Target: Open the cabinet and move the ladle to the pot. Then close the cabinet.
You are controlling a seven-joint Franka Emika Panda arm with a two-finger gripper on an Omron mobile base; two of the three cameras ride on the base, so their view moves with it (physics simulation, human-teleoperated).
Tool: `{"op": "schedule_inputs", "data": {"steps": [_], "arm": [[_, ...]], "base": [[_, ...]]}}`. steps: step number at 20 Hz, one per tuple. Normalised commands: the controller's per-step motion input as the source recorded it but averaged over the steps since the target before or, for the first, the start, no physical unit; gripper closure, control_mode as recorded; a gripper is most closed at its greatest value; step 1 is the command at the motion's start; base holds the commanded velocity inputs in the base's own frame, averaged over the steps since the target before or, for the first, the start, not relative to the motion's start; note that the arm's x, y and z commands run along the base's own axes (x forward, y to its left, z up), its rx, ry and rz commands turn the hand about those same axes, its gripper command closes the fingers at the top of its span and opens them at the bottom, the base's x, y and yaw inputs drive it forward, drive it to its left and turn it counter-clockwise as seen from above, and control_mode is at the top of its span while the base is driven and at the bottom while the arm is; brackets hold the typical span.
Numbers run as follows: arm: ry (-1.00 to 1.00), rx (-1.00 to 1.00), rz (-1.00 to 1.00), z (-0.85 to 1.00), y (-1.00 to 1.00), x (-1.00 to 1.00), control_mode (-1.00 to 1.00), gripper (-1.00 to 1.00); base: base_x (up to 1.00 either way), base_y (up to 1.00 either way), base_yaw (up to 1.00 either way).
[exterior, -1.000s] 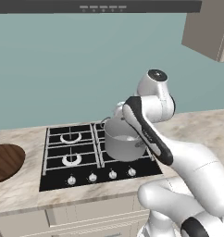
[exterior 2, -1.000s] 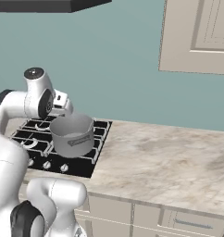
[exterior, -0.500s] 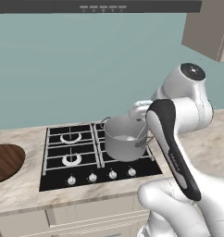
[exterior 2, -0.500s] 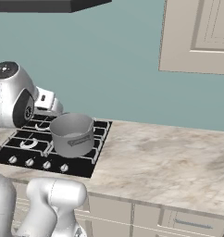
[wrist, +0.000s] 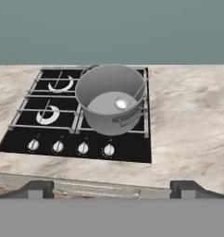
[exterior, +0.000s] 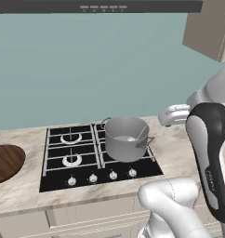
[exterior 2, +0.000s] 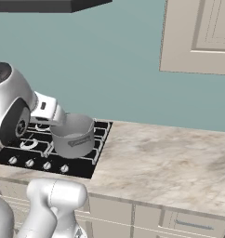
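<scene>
The arm has lifted off the pot, gripper spread empty; swinging carelessly toward the cabinet risks clipping it.

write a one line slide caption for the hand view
Ladle resting inside the grey pot on the black cooktop, seen from above the marble counter.

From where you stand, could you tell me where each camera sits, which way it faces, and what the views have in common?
Left base view: behind the arm's left, looking down over the stove; arm at right.
Right base view: behind its right, facing counter and cabinet; arm at left.
Hand view: on the hand, looking down at the pot holding the ladle; finger tips at bottom.
Shared: stove and pot.
</scene>
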Motion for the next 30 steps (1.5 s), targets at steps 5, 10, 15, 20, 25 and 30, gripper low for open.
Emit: {"op": "schedule_inputs", "data": {"steps": [5,10,15,20,25,30], "arm": [[-0.01,0.0,0.0,0.0,-0.01,-0.26,-1.0,-1.0],[-0.01,0.0,0.0,0.0,0.0,-0.15,1.0,-1.0],[0.0,0.0,0.0,0.0,0.0,0.0,1.0,-1.0],[0.0,0.0,0.0,0.0,0.0,0.0,1.0,-1.0],[0.0,0.0,0.0,0.0,0.0,0.0,1.0,-1.0],[0.0,0.0,0.0,0.0,0.0,0.0,1.0,-1.0]], "base": [[0.0,0.0,0.0],[-0.57,0.02,0.0],[-1.0,0.56,0.0],[-0.64,1.0,0.0],[-0.09,1.0,0.0],[0.0,1.0,0.0]]}}
